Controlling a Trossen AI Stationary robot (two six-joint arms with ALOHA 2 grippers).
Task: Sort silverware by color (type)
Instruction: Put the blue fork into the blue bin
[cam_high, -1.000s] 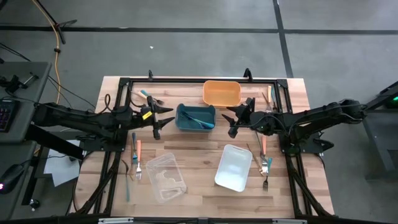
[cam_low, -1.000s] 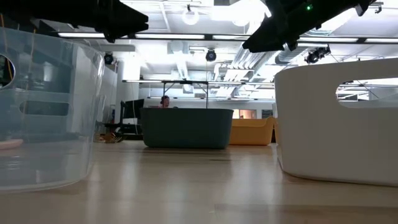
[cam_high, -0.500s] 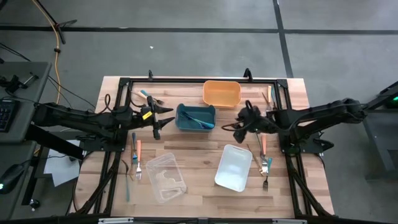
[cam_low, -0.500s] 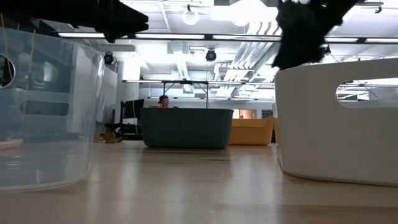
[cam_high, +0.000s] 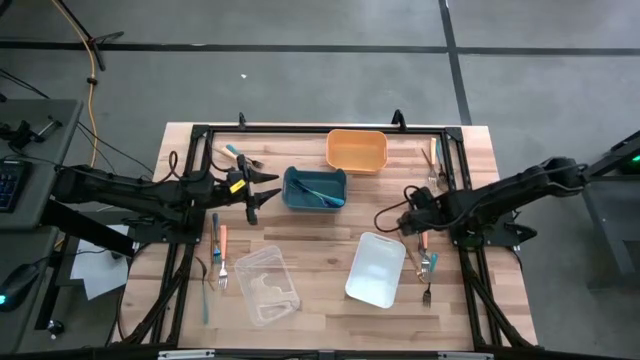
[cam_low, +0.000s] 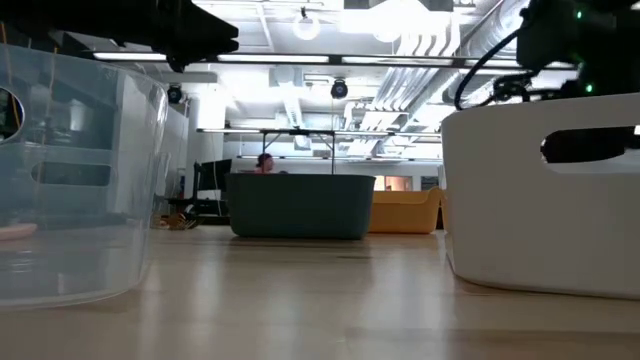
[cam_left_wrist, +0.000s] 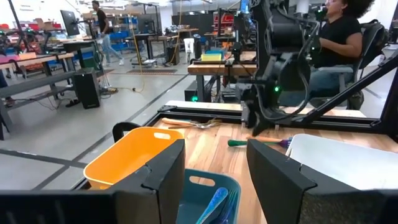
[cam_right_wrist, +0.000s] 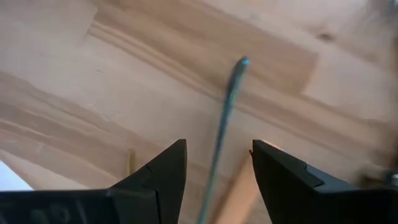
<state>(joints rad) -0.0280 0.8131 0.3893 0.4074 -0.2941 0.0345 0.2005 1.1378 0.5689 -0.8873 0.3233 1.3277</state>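
Observation:
My right gripper (cam_high: 409, 224) points down over the silverware (cam_high: 424, 248) lying flat on the wood to the right of the white bin (cam_high: 376, 268). In the right wrist view it is open (cam_right_wrist: 217, 168), with a thin teal handle (cam_right_wrist: 226, 115) running between its fingers and a salmon handle (cam_right_wrist: 239, 186) beside it; it touches neither. My left gripper (cam_high: 262, 190) waits open (cam_left_wrist: 214, 180) just left of the teal bin (cam_high: 314, 188), which holds teal pieces (cam_high: 322, 192). More silverware lies near the left edge (cam_high: 217, 250) and at the far corners (cam_high: 236, 155).
An orange bin (cam_high: 356, 150) stands at the far edge and a clear bin (cam_high: 266, 285) at the near left. A black frame (cam_high: 300, 129) rings the table. In the low view the clear bin (cam_low: 70, 170) and white bin (cam_low: 540, 200) flank bare wood. A person (cam_left_wrist: 336, 43) sits beyond the table.
My right gripper has swung from beside the teal and orange bins toward the table's right and near side, tipping from level to pointing down, and has come low over the silverware right of the white bin.

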